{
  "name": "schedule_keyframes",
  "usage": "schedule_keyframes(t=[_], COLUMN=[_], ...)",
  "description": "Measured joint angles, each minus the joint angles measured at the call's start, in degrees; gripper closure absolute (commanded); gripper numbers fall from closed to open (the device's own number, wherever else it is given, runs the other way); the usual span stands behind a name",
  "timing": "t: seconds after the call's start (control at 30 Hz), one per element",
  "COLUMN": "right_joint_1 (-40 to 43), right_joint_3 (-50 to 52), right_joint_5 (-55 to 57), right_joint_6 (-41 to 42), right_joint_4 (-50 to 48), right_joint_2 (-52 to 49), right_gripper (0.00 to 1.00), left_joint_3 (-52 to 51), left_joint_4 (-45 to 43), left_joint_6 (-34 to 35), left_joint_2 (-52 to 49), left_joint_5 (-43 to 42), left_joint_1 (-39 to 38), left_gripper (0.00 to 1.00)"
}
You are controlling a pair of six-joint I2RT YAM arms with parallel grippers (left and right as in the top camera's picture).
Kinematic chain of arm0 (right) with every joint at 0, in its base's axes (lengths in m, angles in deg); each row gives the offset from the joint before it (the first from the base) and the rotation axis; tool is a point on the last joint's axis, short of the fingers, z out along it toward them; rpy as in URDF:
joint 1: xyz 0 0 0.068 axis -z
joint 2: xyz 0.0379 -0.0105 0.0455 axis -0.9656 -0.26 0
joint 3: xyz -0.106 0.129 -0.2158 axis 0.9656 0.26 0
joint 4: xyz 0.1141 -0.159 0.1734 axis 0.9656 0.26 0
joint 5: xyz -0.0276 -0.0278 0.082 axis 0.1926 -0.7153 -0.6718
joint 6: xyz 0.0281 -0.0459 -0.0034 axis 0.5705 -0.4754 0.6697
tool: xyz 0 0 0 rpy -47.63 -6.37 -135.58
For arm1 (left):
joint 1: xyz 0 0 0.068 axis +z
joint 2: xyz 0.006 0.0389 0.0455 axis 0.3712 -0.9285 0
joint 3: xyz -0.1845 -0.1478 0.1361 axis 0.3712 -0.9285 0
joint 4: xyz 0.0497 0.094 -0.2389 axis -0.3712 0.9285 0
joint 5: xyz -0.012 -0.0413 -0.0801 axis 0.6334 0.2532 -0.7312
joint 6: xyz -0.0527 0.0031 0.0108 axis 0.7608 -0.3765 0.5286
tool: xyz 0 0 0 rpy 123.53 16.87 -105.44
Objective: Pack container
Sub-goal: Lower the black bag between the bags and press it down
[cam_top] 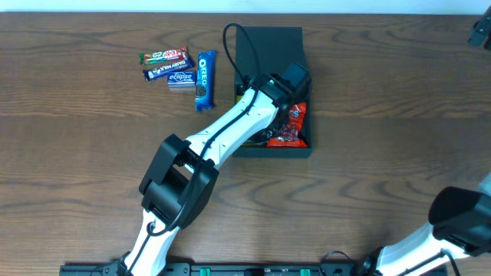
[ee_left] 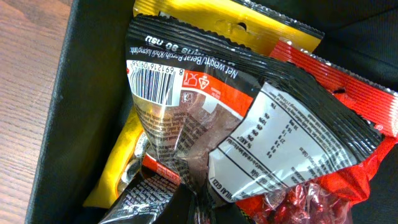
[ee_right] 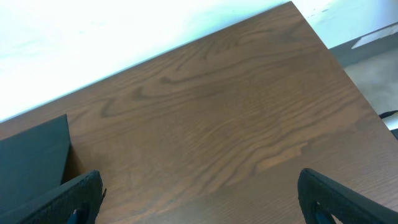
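1. Overhead view: the container (cam_top: 270, 46) sits on the counter (cam_top: 383, 92) at about 12 o'clock from the frame's centre, a little to the right. It is square, so it has no real long axis. Its flap lid lies open toward 12 o'clock and its body lies toward 6 o'clock, with a red packet (cam_top: 291, 129) visible inside. The left arm reaches over it, and its end effector is hidden under the wrist. Four loose snacks lie at about 10 o'clock, well apart from the box: an Oreo pack (cam_top: 205, 79), its long axis running 12 to 6, and three short bars (cam_top: 169, 65) lying roughly 9 to 3. I judge the cardboard box light and fairly stiff, though the flap should flex at its hinge. Its walls or rim look like the safest hold.

2. Left wrist view: the left end effector (ee_left: 180, 202) is pinched tight on the middle of a black foil packet (ee_left: 186, 106) inside the box, beside yellow packets (ee_left: 205, 18) and the red one. The foil looks thin, crinkly and slippery, so I judge an edge or seam pinch suitable.

3. Right wrist view: the right end effector (ee_right: 199, 199) stands wide with nothing between its fingers, over bare counter. A dark corner of the box shows at 9 o'clock.
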State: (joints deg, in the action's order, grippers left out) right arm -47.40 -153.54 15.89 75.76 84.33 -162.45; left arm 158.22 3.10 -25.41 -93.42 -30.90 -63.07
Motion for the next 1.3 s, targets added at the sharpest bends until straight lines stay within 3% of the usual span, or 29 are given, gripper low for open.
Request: schedule_keyframes(t=[0.67,0.7,0.77,0.8,0.9,1.03,1.1,1.23,1.3], right_joint_1=[0.00,0.00,0.00,0.00,0.00,0.00,0.00,0.00,0.00], right_joint_3=[0.00,0.00,0.00,0.00,0.00,0.00,0.00,0.00,0.00], right_joint_5=[-0.04,-0.04,-0.04,-0.04,-0.04,-0.04,-0.04,-0.04,-0.07], right_joint_6=[0.00,0.00,0.00,-0.02,0.00,-0.02,0.00,-0.02,0.00], right_joint_4=[0.00,0.00,0.00,0.00,0.00,0.00,-0.02,-0.02,0.00], right_joint_2=[0.00,-0.04,-0.22,-0.33,-0.68,-0.76,-0.76,-0.76,-0.76], right_gripper=[0.01,0.01,0.01,0.01,0.01,0.01,0.01,0.01,0.01], left_joint_3=[0.00,0.00,0.00,0.00,0.00,0.66,2.27,5.20,5.73], left_joint_4=[0.07,0.07,0.09,0.07,0.15,0.66,0.68,0.46,0.44], left_joint_6=[-5.01,-5.03,-5.25,-5.25,-5.27,-6.99,-8.44,-12.04,-14.05], left_joint_2=[0.00,0.00,0.00,0.00,0.00,0.00,0.09,1.03,2.32], left_joint_5=[5.99,6.10,6.45,6.75,7.17,7.39,8.02,8.85,8.96], left_joint_1=[-0.20,-0.20,-0.20,-0.20,-0.20,-0.20,-0.20,-0.17,-0.20], left_gripper=[0.94,0.86,0.38,0.22,0.14,0.16,0.23,0.84,0.94])
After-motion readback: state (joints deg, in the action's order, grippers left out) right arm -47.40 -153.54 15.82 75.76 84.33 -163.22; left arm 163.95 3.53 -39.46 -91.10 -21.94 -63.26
